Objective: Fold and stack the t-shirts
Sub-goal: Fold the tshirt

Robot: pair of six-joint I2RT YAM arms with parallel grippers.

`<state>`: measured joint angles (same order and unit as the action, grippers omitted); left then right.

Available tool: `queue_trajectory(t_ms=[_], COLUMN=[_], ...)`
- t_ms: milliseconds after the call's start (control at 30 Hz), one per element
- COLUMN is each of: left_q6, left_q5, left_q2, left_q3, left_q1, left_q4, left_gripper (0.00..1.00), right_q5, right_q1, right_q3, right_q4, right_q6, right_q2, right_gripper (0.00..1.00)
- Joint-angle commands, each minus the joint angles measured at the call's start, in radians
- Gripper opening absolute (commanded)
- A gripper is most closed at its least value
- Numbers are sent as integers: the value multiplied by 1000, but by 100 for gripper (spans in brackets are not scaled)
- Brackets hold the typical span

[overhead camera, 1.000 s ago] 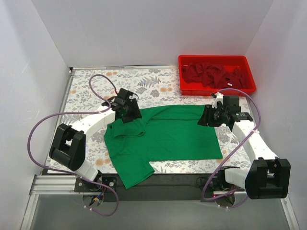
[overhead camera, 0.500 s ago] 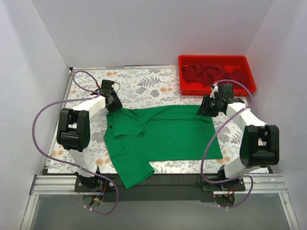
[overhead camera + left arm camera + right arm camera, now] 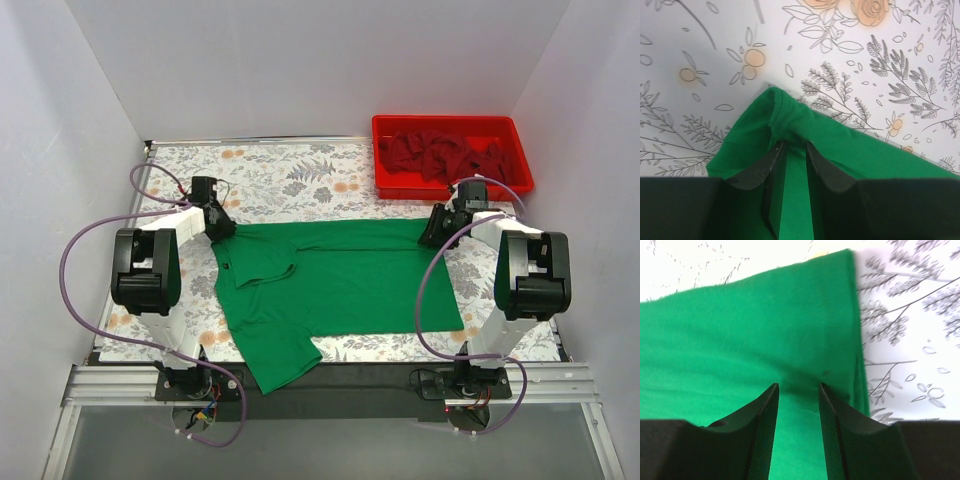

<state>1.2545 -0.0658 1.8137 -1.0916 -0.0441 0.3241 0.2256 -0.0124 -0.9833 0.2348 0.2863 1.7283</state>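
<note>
Your left gripper (image 3: 793, 145), jaws narrow, stands over a bunched far corner of the one green t-shirt (image 3: 340, 280) spread on the table (image 3: 300, 170); your right gripper (image 3: 798, 386) stands partly open over the opposite corner, gripping nothing; dark red t-shirts (image 3: 445, 152), too tangled to count, fill one red bin (image 3: 452, 190).

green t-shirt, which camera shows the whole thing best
The top external view. It shows the whole green t-shirt spread on the flowered table, sleeves included. The left wrist view shows only a bunched corner of it, and the right wrist view only a flat corner and its edge.
</note>
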Motion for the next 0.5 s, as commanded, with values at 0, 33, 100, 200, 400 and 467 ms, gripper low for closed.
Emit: queue_trajectory(t_ms=[0,33,100,200,400,467], left_q6=[0,0,0,5,22,28], left_q5=[-39,-40,-25,23,52,61], left_q2=[-50,-51,-48,-57,-97,-103], left_q3=[29,27,21,-5,-39,-42], left_q1=[36,41,41,43,43,43], left_q4=[12,12,10,10,0,0], left_gripper=[23,23,23,29,40,41], right_q5=[-52,-54,-49,-23,21,35], right_q1=[-32,-37,-43,-43,-41,-43], right_q3=[17,17,12,-6,-20,-21], right_q4=[-31,-31,-34,-34,-34,-34], right_q6=[10,11,8,1,-9,-9], right_q2=[34,37,43,47,31,27], right_gripper=[38,38,38,38,38,38])
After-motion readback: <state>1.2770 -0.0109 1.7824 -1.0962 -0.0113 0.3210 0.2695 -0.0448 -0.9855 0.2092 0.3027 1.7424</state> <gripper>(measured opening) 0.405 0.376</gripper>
